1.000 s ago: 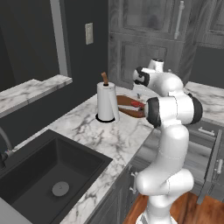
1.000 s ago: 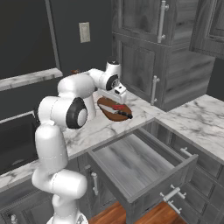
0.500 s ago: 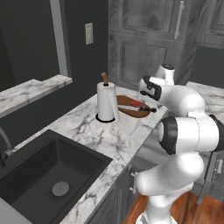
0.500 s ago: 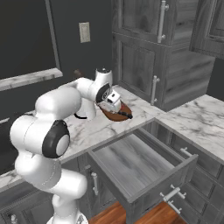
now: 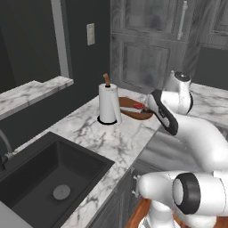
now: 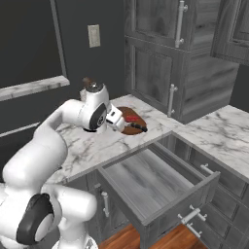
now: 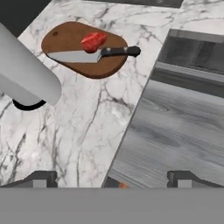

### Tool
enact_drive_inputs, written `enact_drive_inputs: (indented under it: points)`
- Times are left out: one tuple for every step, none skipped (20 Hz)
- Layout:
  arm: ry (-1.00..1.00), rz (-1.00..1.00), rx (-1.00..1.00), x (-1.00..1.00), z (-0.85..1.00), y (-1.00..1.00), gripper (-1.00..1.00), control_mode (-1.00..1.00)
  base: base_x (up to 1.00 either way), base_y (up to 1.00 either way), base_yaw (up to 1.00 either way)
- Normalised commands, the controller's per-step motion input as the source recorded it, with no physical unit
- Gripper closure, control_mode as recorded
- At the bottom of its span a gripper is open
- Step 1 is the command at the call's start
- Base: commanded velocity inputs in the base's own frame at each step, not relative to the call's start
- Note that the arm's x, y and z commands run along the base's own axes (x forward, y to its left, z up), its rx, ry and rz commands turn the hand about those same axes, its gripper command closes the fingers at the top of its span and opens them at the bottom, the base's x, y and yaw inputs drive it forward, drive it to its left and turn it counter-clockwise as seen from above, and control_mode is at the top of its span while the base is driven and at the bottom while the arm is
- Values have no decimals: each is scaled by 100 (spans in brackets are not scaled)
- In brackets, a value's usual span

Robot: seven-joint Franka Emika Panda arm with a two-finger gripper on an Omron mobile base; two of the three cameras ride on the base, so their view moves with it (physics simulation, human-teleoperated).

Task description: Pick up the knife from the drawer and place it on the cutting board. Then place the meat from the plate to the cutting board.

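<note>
The hand (image 7: pixel 112 177) is held wide open and empty over the counter (image 7: pixel 78 127) edge, well apart from the cutting board (image 7: pixel 83 48), where the knife (image 7: pixel 94 55) is laid lengthwise with the meat (image 7: pixel 93 41) touching it.

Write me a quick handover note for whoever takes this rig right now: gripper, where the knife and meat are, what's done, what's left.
Gripper: open, holding nothing, above the counter edge beside the drawer.
Knife: lying on the cutting board, handle tip just past the rim.
Meat: on the board, beside the blade.
Drawer: pulled out; nothing visible inside.
Done: both items are on the board.
Left: nothing of the placing, as far as the views show.
</note>
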Motion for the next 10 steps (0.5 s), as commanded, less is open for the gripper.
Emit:
enact_drive_inputs:
  points:
    - [-16, 0, -9, -89, 50, 8, -100, -100, 0, 0, 0]
    - [-19, 0, -10, -88, 45, 3, -100, -100, 0, 0, 0]
    - [-21, 0, -12, -81, 40, 2, -100, -100, 0, 0, 0]
    - [-23, 0, -13, -72, 34, 4, -100, -100, 0, 0, 0]
    - [-27, 0, -14, -69, 31, 5, -100, -100, 0, 0, 0]
    - [-31, 0, -15, -65, 27, 5, -100, -100, 0, 0, 0]
    - [-34, 0, -15, -66, 24, 7, -100, -100, 0, 0, 0]
    - [-37, 0, -15, -70, 24, 7, -100, -100, 0, 0, 0]
    - [-37, 0, -13, -71, 25, 5, -100, -100, 0, 0, 0]
    - [-39, 0, -13, -73, 24, 4, -100, -100, 0, 0, 0]
